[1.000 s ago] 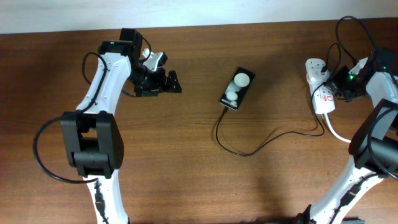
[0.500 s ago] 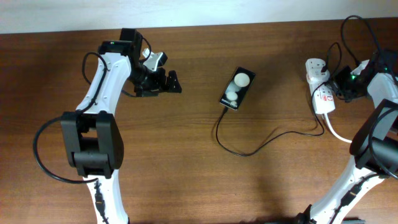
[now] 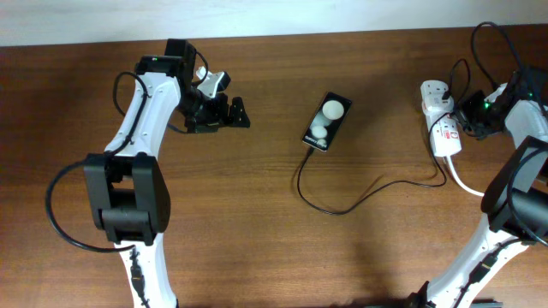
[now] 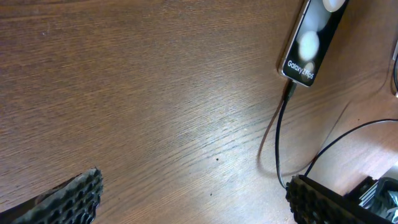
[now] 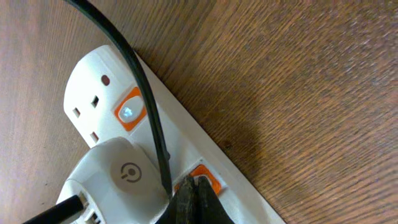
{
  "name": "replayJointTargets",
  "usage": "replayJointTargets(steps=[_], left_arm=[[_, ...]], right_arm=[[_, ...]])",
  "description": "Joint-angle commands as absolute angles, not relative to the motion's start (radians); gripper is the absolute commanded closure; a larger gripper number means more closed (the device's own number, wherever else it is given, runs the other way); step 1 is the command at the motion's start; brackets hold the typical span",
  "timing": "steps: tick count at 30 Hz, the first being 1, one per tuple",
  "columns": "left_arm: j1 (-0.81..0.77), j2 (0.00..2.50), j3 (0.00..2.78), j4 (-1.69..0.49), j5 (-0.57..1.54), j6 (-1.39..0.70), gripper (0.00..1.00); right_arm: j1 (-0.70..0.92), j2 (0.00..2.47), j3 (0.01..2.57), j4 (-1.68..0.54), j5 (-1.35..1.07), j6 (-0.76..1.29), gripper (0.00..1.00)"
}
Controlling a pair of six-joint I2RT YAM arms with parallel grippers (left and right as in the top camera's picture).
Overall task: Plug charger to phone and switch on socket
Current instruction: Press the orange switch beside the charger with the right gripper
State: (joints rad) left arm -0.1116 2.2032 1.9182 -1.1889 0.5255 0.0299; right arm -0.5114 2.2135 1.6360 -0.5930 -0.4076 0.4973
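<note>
The right fingers [image 5: 189, 200], closed, are touching the orange switch [image 5: 210, 180] on the socket [image 5: 87, 81]; the left fingers [image 4: 71, 196] are hovering open over the desk [image 4: 155, 93].

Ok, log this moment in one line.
cable in phone | right gripper shut, tip at socket switch | left gripper open, empty

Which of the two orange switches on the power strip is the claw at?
The lower switch, beside the white adapter: the right claw meets it. The upper switch sits apart, by the empty outlet.
</note>
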Motion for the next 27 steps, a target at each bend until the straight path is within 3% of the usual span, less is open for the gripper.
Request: replayJointTargets(steps=[1, 27], left_arm=[[-0.11, 2.199, 1.918, -1.19, 0.526, 0.035, 0.01], [-0.11, 2.199, 1.918, -1.19, 0.526, 0.035, 0.01]], right_arm=[[-0.5, 2.234, 1.626, -0.593, -0.388, 0.478, 0.96], [-0.414, 2.239, 1.552, -0.611, -0.385, 0.487, 0.96]])
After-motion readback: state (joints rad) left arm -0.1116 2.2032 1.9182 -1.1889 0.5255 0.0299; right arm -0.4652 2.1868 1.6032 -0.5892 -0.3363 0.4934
